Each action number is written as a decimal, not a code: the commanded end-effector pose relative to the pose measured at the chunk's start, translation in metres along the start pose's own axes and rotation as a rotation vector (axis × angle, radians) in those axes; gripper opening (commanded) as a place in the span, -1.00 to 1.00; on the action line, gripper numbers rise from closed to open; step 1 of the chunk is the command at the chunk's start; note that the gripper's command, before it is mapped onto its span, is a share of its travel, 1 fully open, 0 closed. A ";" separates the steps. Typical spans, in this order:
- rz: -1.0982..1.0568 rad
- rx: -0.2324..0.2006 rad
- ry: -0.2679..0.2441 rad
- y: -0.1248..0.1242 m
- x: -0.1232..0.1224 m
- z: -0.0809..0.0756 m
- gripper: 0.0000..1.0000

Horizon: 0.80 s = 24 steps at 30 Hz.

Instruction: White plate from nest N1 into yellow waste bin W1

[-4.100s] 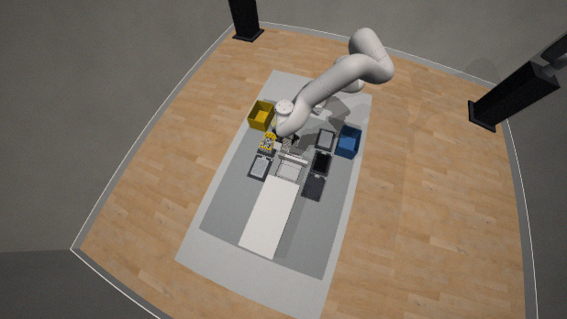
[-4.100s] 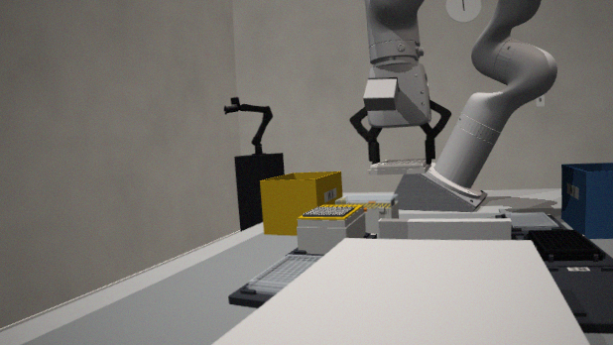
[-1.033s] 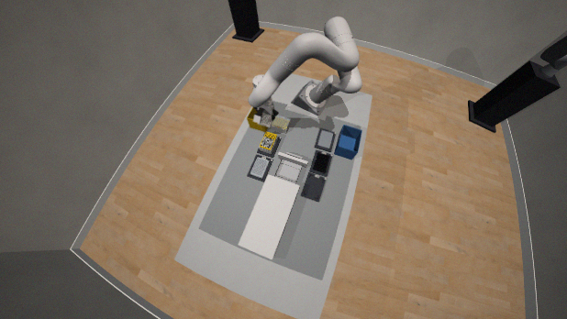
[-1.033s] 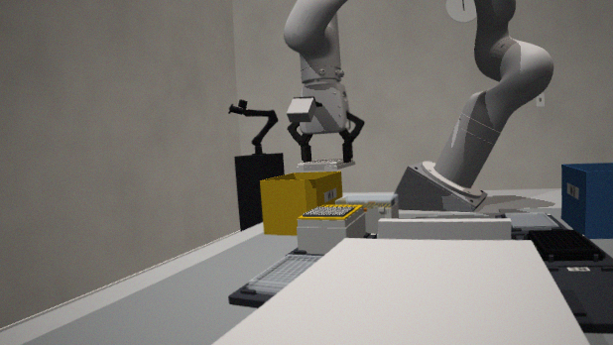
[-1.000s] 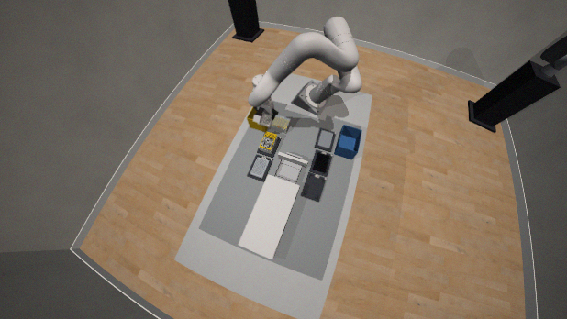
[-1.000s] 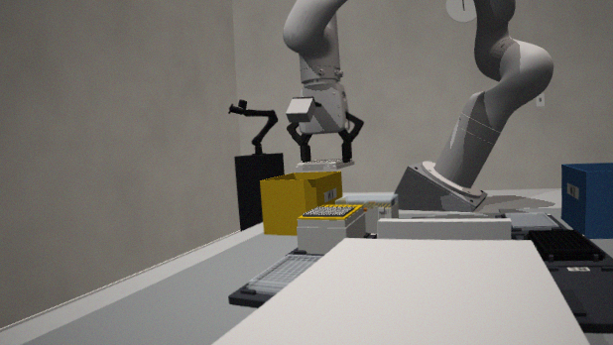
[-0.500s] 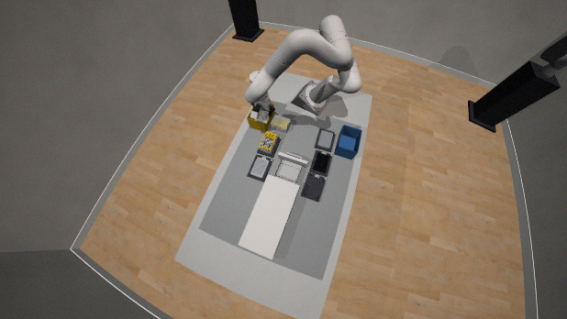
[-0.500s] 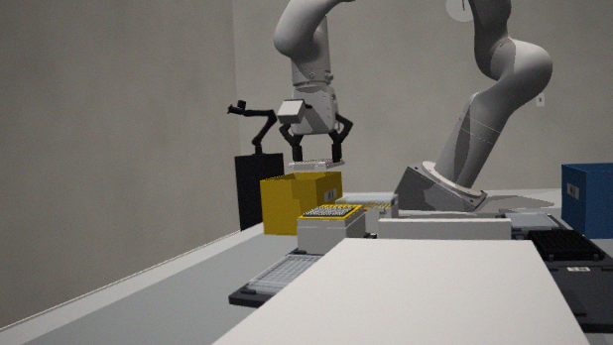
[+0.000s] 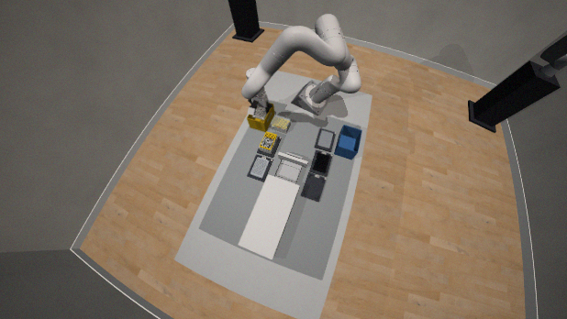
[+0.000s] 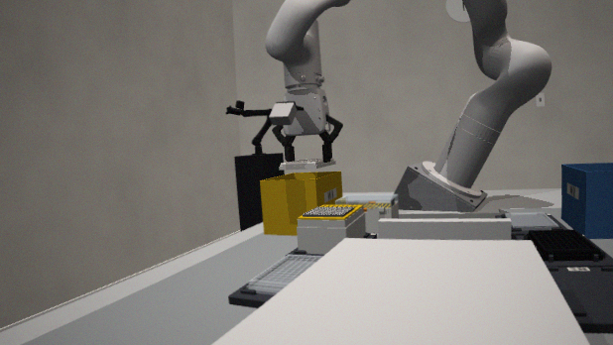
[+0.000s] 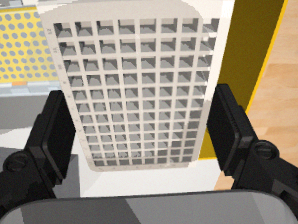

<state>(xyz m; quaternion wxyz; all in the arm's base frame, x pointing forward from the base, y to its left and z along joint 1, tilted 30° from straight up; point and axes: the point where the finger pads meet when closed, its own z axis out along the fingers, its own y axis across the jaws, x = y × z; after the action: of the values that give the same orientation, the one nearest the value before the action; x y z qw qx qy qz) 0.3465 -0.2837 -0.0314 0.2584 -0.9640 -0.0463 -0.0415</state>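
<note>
My wide-spread pincer (image 9: 260, 110) (image 10: 307, 153) (image 11: 140, 105) grips the white plate (image 10: 308, 164) (image 11: 135, 95); dropped off-centre, it could catch the yellow bin's (image 9: 260, 123) (image 10: 289, 208) (image 11: 250, 55) three-o'clock rim.

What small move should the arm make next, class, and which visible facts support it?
Probably a slight shift to centre the white plate over the yellow bin before release: the tool grips it above the rim, and the wrist view shows bin interior only along the plate's right side.

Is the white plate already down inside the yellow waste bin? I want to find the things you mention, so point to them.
No, the white plate (image 10: 307, 165) (image 11: 135, 95) is held above the rim of the yellow bin (image 10: 288, 208) (image 9: 260, 123) (image 11: 250, 55).
</note>
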 end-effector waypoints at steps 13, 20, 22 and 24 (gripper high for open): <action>0.000 -0.002 0.001 0.024 -0.016 -0.001 -1.00; 0.000 -0.002 0.001 0.024 -0.016 -0.001 -1.00; 0.000 -0.002 0.001 0.024 -0.016 -0.001 -1.00; 0.000 -0.002 0.001 0.024 -0.016 -0.001 -1.00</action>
<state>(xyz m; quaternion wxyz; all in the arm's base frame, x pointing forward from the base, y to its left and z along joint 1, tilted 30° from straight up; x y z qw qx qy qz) 0.3329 -0.3045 -0.0444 0.2585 -0.9640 -0.0462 -0.0414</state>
